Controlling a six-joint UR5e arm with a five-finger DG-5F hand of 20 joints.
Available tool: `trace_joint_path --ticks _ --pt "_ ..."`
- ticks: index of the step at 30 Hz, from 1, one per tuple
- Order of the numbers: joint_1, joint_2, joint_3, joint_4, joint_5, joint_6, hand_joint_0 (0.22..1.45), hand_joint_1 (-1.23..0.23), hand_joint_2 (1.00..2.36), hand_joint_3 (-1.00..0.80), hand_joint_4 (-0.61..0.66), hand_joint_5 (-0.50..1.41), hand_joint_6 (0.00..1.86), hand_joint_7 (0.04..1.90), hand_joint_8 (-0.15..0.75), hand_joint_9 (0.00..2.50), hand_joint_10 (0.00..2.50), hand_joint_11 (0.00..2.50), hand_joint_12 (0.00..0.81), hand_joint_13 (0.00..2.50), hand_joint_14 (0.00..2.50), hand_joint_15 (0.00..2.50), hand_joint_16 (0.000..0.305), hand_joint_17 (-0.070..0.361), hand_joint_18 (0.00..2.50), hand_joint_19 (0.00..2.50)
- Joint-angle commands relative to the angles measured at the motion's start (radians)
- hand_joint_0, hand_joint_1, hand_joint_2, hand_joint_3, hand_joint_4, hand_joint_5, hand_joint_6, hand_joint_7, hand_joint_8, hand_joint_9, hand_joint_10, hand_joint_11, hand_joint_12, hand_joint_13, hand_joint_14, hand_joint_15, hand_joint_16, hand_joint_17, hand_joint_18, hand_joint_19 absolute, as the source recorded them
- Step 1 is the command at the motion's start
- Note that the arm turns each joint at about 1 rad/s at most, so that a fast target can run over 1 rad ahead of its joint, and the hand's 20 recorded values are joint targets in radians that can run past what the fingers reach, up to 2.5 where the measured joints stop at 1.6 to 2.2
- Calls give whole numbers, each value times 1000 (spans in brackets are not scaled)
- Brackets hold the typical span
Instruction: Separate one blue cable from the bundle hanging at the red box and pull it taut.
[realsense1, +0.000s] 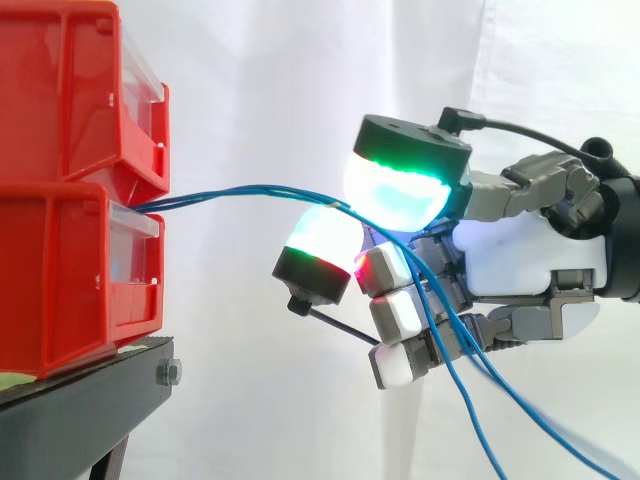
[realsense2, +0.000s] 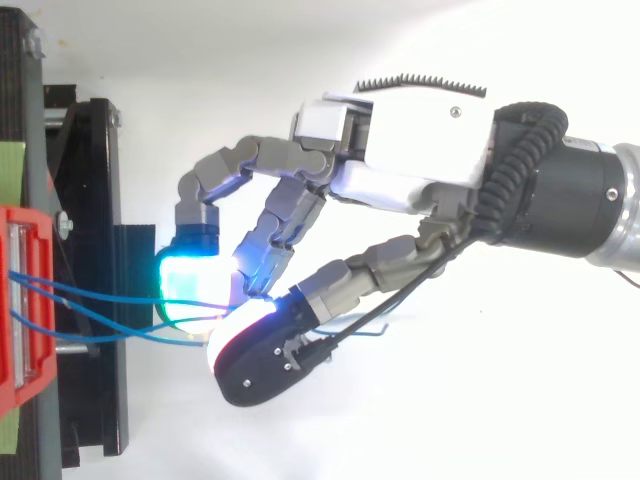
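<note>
1. Nearest, in the side view: hand, in from the right at about the height where the upper bin meets the lower, white palm facing the side camera.
2. Fingers curled and narrow. Two thick pads closed toward each other: the nearer, higher one white under a green rim, the lower-left one white and green with a red edge. From above, the far-left pad cyan-white, the near one seen mostly by its black back.
3. Pinched between those pads: blue cables. More than one strand at the pinch. Cannot tell how many are truly clamped, nor whether one is parted from the rest.
4. Left of the pinch: strands crossing open air from the bins to the pads, close together, nearly straight with a slight upward bow. From above, spread a little apart near the bins.
5. Right of the pinch: two strands slack, draped over the lower curled fingers and dropping to the lower right edge.
6. At the left: red bins, stacked two high, cables leaving at the front of the lower one, just under the upper. Beneath them, black stand.
7. Farthest: white curtain, behind everything.
</note>
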Motion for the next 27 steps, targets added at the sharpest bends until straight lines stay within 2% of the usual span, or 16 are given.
trace_joint_path --ticks 1,9,14,17,19,21,23,26,27 --pt "0 0 1 -2 0 1 702 -898 1000 -500 230 -180 814 1064 339 1090 22 768 374 1127 20 561 33 75 890 435" --pt "0 0 -1 0 0 1 608 -714 1000 -500 218 -150 781 1118 356 1145 19 759 381 1151 20 574 35 79 902 490" --pt "-1 0 1 -2 0 2 559 -721 1000 -500 221 -146 771 1120 364 1159 22 763 394 1163 21 576 38 86 927 500" --pt "0 0 -1 0 0 2 628 -692 1000 -500 192 -137 756 1167 359 1175 22 772 391 1170 20 584 37 83 928 514" --pt "0 0 1 -2 0 2 648 -704 1004 -452 173 -142 767 1172 360 1174 22 776 391 1172 20 583 37 84 930 507" --pt "0 0 1 0 0 2 622 -749 1019 -240 120 -165 830 1158 366 1146 22 770 398 1170 20 587 38 86 937 518" --pt "0 0 -1 0 0 2 614 -768 1021 -171 80 -168 842 1214 369 1139 22 784 402 1167 21 582 39 88 942 517" --pt "0 0 1 0 0 -1 639 -840 1022 -150 48 -180 865 1202 367 1109 22 792 407 1149 20 594 41 91 941 517" --pt "0 0 -1 0 0 -2 664 -892 1021 -207 59 -188 872 1207 363 1093 23 803 406 1132 23 593 41 93 936 509"
